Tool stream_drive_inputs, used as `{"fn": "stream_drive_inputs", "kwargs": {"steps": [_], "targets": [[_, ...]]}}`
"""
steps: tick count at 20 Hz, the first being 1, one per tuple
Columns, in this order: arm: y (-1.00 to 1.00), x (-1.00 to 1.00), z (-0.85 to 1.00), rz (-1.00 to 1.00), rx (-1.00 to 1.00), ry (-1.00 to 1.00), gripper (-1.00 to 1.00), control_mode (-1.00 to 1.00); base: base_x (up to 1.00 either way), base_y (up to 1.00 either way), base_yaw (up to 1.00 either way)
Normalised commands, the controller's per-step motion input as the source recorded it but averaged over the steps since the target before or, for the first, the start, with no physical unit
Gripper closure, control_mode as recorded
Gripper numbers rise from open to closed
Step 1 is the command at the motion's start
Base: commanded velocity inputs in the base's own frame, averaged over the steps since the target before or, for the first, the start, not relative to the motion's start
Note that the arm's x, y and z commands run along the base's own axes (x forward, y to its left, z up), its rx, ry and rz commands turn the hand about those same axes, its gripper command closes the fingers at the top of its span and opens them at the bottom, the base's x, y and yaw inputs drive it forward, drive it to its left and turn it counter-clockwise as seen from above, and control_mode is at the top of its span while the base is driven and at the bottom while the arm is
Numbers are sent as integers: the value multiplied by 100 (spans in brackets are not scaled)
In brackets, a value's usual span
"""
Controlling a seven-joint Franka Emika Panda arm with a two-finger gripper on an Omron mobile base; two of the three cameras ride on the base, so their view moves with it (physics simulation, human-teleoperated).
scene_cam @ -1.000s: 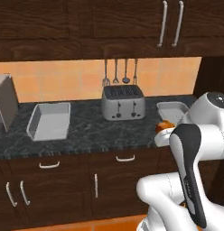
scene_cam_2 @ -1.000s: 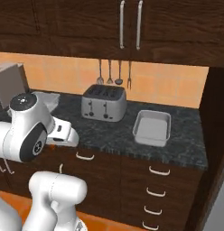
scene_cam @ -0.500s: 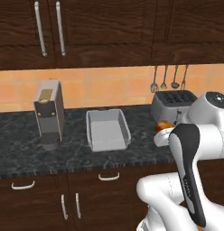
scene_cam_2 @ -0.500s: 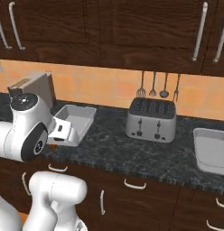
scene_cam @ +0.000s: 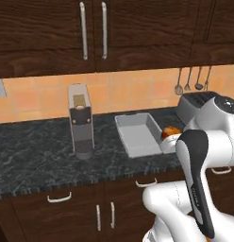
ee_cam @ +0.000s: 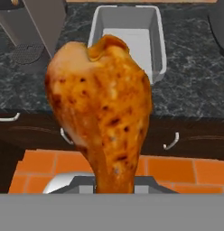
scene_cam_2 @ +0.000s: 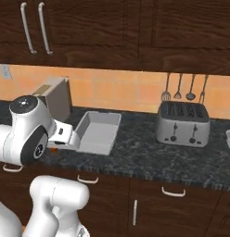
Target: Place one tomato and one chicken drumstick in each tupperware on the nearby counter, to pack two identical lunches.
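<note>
My gripper [ee_cam: 114,187], closed on the chicken drumstick [ee_cam: 102,108], held it upright short of the counter [scene_cam: 38,153]; one tupperware [scene_cam: 137,134] lay beside the coffee machine [scene_cam: 81,120].

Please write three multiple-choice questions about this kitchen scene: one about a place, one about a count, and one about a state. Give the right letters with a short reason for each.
1. Where on the counter does the tupperware stand?
A. between the coffee machine and the toaster
B. on top of the toaster
C. left of the coffee machine

2. How many utensils hang on the wall above the toaster?
A. one
B. two
C. four

3. What is the state of the gripper?
A. open and free
B. shut on the chicken drumstick
C. shut on a tomato

Answers:
1 A, both base views show it between the two.
2 C, the right base view shows four.
3 B, the hand view shows the drumstick rising from the fingers.
</note>
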Motion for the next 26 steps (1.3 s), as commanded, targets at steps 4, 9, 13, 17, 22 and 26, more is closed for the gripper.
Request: {"fn": "stream_drive_inputs", "kwargs": {"steps": [4,9,13,17,22,26], "targets": [[0,0,0,0,0,0,100,100,48,46,-24],[0,0,0,0,0,0,100,100,54,-5,1],[0,0,0,0,0,0,100,100,26,-29,4],[0,0,0,0,0,0,100,100,30,-14,3],[-1,36,-1,0,0,-3,100,-100,18,0,0],[-5,63,-16,0,2,-1,100,-100,0,0,0]]}}
